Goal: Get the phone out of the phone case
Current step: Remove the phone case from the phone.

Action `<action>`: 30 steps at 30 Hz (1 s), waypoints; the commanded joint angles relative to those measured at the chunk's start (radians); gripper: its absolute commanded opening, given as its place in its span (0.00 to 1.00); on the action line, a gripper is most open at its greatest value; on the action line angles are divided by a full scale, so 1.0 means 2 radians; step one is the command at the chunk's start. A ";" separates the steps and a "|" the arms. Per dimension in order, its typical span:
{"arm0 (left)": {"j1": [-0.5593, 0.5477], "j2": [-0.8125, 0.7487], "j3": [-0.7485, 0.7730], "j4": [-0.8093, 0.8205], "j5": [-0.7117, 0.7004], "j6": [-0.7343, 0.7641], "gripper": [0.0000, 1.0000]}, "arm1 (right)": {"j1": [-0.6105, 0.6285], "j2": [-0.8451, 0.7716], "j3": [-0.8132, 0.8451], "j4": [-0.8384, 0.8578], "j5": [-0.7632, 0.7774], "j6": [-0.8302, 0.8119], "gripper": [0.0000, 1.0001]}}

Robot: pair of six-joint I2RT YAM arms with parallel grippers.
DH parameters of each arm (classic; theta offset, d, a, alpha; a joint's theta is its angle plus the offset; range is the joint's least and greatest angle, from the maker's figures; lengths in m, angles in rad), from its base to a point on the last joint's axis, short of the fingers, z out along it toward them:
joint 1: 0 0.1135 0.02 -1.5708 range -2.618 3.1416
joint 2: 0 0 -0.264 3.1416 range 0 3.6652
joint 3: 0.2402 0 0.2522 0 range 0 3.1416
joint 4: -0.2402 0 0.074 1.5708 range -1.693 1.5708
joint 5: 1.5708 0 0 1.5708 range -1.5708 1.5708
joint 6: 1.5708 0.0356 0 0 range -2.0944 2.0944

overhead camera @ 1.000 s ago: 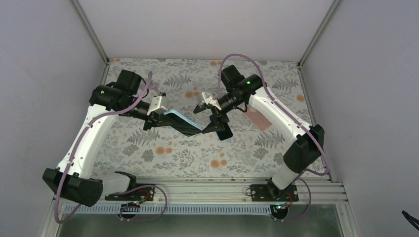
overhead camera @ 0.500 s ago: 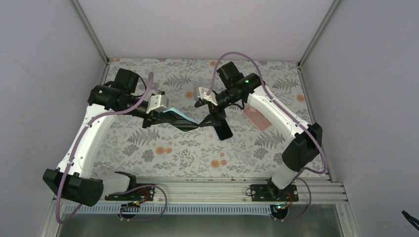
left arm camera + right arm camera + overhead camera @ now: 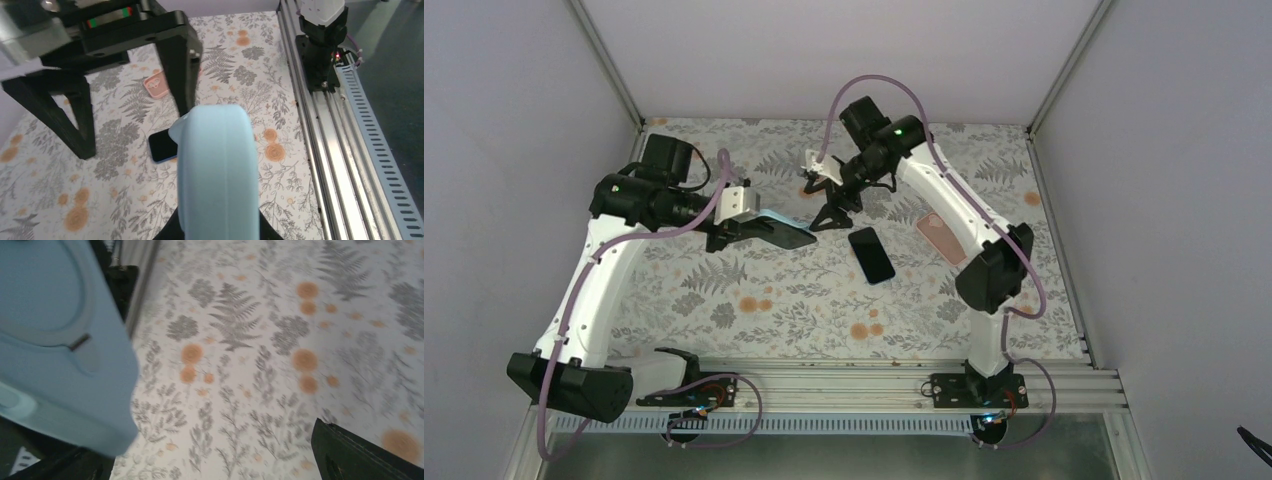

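The light blue phone case (image 3: 786, 232) is held above the table in my shut left gripper (image 3: 742, 228). It fills the middle of the left wrist view (image 3: 217, 170), edge-on between my fingers. The black phone (image 3: 871, 255) lies flat on the table, out of the case, and also shows in the left wrist view (image 3: 161, 147). My right gripper (image 3: 828, 207) is open and empty, hanging above the table just right of the case's free end. In the right wrist view the case (image 3: 55, 350) is at the left, beside my open fingers (image 3: 360, 455).
A pink phone case (image 3: 944, 238) lies flat on the floral table right of the phone; it also shows in the left wrist view (image 3: 157, 85). An aluminium rail (image 3: 874, 380) runs along the near edge. Grey walls close in the sides and back.
The phone still lies on the table. My right gripper moved back-left. My left gripper pulled the case left.
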 commanded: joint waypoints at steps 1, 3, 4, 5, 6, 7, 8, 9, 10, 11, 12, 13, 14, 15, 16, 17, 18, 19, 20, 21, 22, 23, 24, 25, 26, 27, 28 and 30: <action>-0.027 0.013 0.010 -0.048 0.097 0.023 0.02 | 0.075 0.033 0.096 0.016 -0.179 -0.012 1.00; -0.009 0.025 0.019 -0.048 0.087 0.029 0.02 | 0.097 0.030 0.091 0.006 -0.205 -0.025 1.00; 0.005 0.034 0.023 -0.048 0.086 0.033 0.02 | 0.106 0.027 0.087 0.007 -0.220 -0.027 1.00; 0.022 0.043 0.026 -0.048 0.080 0.038 0.02 | 0.112 0.023 0.081 0.010 -0.234 -0.022 1.00; 0.035 0.052 0.031 -0.048 0.071 0.043 0.02 | 0.117 0.020 0.078 0.017 -0.248 -0.013 1.00; 0.046 0.060 0.035 -0.048 0.063 0.050 0.02 | 0.121 0.015 0.075 0.027 -0.256 -0.002 1.00; 0.058 0.067 0.036 -0.047 0.059 0.057 0.02 | 0.123 0.008 0.071 0.044 -0.264 0.016 1.00; 0.069 0.072 0.035 -0.044 0.059 0.060 0.02 | 0.124 -0.001 0.062 0.064 -0.272 0.034 0.99; 0.077 0.077 0.036 -0.044 0.065 0.065 0.02 | 0.124 -0.009 0.052 0.088 -0.277 0.055 0.99; 0.083 0.080 0.035 -0.039 0.075 0.064 0.02 | 0.125 -0.016 0.046 0.110 -0.280 0.074 0.99; 0.086 0.081 0.035 -0.029 0.090 0.056 0.02 | 0.126 -0.018 0.043 0.132 -0.283 0.091 0.99; 0.087 0.080 0.035 -0.019 0.096 0.050 0.02 | 0.126 -0.015 0.044 0.139 -0.289 0.104 0.98; 0.087 0.078 0.033 0.005 0.105 0.031 0.02 | 0.126 -0.009 0.047 0.147 -0.299 0.119 0.97; 0.086 0.068 0.028 0.041 0.101 -0.003 0.02 | 0.127 -0.001 0.049 0.158 -0.313 0.136 0.95; 0.084 0.055 0.016 0.102 0.080 -0.050 0.02 | 0.127 0.008 0.053 0.163 -0.331 0.148 0.90; 0.078 0.038 0.000 0.157 0.052 -0.089 0.02 | 0.129 0.015 0.056 0.166 -0.342 0.155 0.81; 0.076 0.020 -0.017 0.200 0.029 -0.111 0.02 | 0.133 0.020 0.057 0.171 -0.341 0.164 0.70; 0.075 0.003 -0.030 0.238 0.007 -0.129 0.03 | 0.135 0.022 0.056 0.178 -0.331 0.176 0.57; 0.075 -0.012 -0.038 0.262 -0.010 -0.142 0.06 | 0.134 0.022 0.056 0.180 -0.321 0.182 0.42; 0.075 -0.022 -0.039 0.275 -0.027 -0.150 0.12 | 0.131 0.021 0.055 0.179 -0.314 0.182 0.24; 0.075 -0.030 -0.037 0.279 -0.041 -0.152 0.23 | 0.127 0.019 0.052 0.180 -0.312 0.183 0.11; 0.075 -0.034 -0.031 0.277 -0.055 -0.150 0.42 | 0.120 0.012 0.044 0.191 -0.309 0.193 0.04; 0.075 -0.037 -0.026 0.273 -0.068 -0.147 0.54 | 0.115 0.005 0.035 0.202 -0.300 0.205 0.03; 0.076 -0.038 -0.020 0.269 -0.080 -0.145 0.58 | 0.111 -0.001 0.028 0.208 -0.292 0.211 0.03; 0.076 -0.037 -0.012 0.264 -0.091 -0.144 0.62 | 0.106 -0.007 0.021 0.211 -0.285 0.212 0.03; 0.076 -0.036 -0.003 0.260 -0.103 -0.146 0.68 | 0.098 -0.014 0.014 0.220 -0.272 0.221 0.03; 0.075 -0.035 0.005 0.262 -0.124 -0.154 0.74 | 0.087 -0.020 0.006 0.228 -0.265 0.232 0.03; 0.076 -0.036 0.016 0.280 -0.157 -0.172 0.91 | 0.059 -0.036 -0.025 0.263 -0.243 0.266 0.03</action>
